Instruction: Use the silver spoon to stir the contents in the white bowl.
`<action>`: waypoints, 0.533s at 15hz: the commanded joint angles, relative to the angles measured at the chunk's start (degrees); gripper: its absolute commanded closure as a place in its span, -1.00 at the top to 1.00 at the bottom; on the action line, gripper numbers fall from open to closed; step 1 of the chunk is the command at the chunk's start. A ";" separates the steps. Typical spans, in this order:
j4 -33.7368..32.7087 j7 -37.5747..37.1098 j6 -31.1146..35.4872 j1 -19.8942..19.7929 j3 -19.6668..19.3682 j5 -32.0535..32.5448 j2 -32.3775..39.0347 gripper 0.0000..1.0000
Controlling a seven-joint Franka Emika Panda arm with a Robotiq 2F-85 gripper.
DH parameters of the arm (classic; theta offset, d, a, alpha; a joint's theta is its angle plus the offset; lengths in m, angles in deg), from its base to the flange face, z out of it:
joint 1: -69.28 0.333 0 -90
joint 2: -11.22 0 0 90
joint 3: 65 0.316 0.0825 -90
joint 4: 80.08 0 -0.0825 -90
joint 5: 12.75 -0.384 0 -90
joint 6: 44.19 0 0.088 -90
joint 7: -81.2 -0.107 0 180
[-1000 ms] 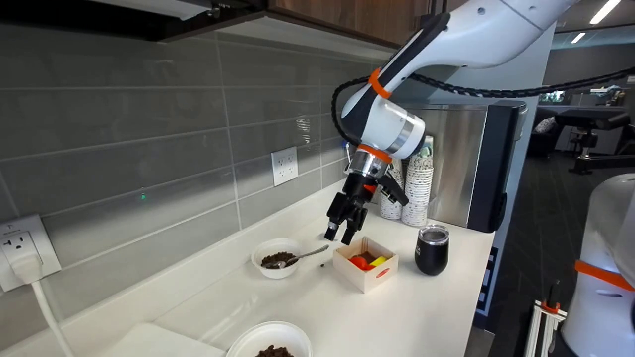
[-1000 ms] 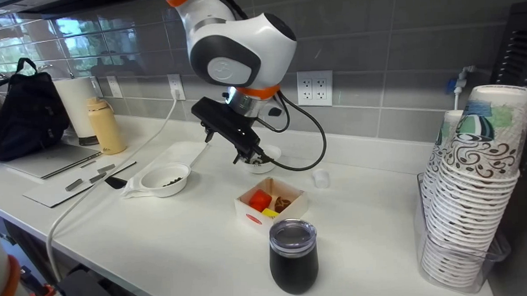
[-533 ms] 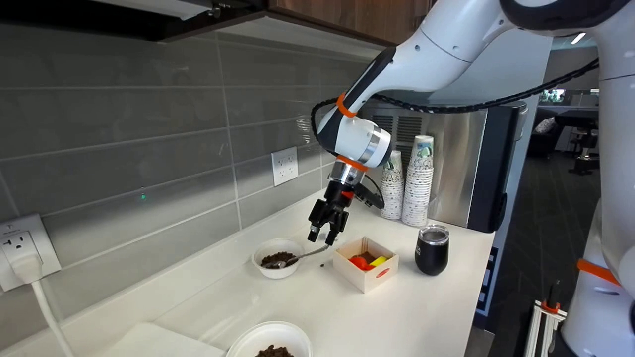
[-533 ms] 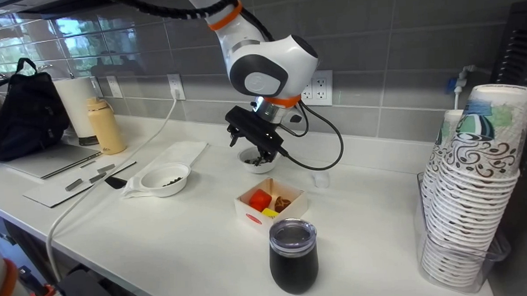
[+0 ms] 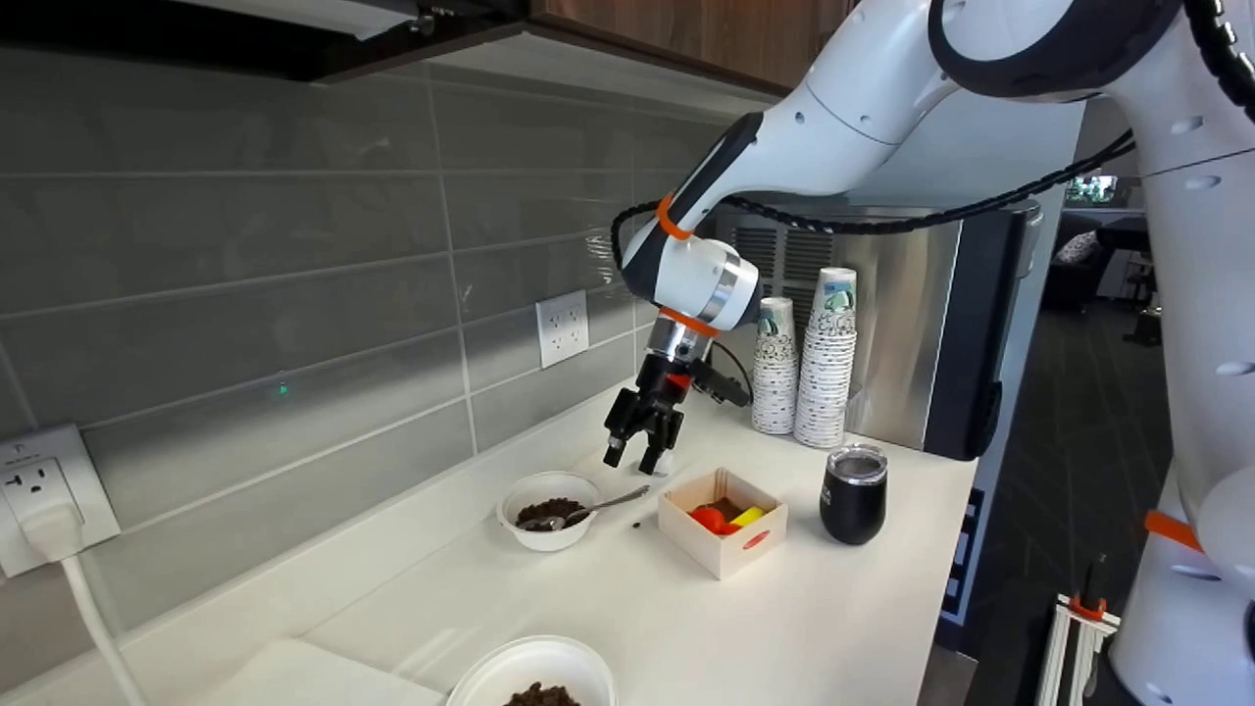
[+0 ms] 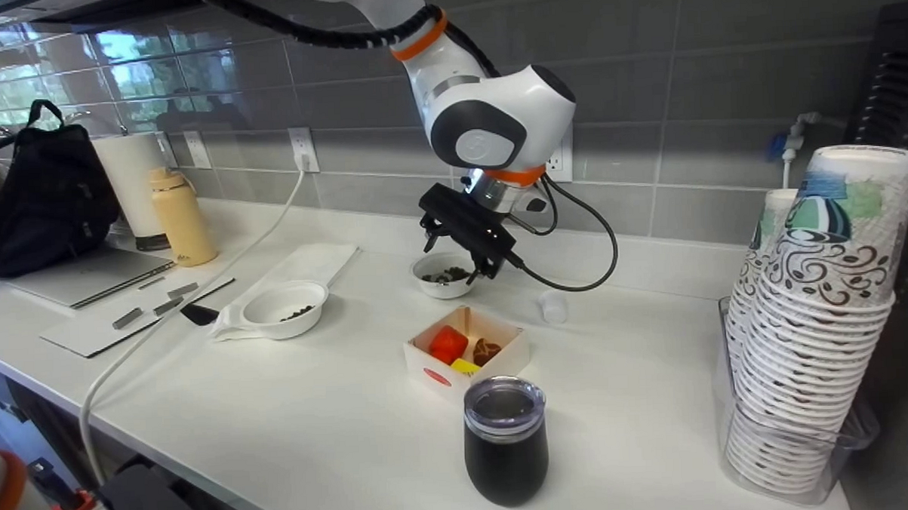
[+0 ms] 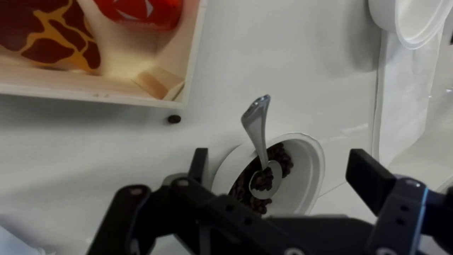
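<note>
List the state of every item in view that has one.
Gripper: open, holding nothing
White bowl: upright, partly filled with dark pieces
Silver spoon: head in the pieces, handle over the rim
Other white bowl: upright, partly filled too
Wooden box: open, coloured pieces inside
Black tumbler: upright, lidded
Yellow bottle: upright, capped
Paper cups: stacked
White plug: in the outlet
Laptop: looks shut

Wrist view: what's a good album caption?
A spoon rests in a white bowl of dark brown bits, framed by an open gripper.
</note>
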 commanded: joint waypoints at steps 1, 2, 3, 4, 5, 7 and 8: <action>-3.79 -2.24 -3.71 -2.34 2.06 1.75 3.48 1.00; -4.46 -3.15 -5.39 -2.52 2.36 2.15 4.37 1.00; -5.07 -4.02 -6.98 -2.65 2.59 2.56 5.15 1.00; -5.68 -5.38 -8.45 -2.68 2.71 3.20 5.96 1.00; -6.32 -6.32 -10.14 -2.90 2.91 3.59 6.63 1.00; -7.62 -8.04 -13.87 -3.45 3.30 3.87 7.75 1.00; -8.14 -8.86 -15.32 -3.60 3.38 4.02 8.12 1.00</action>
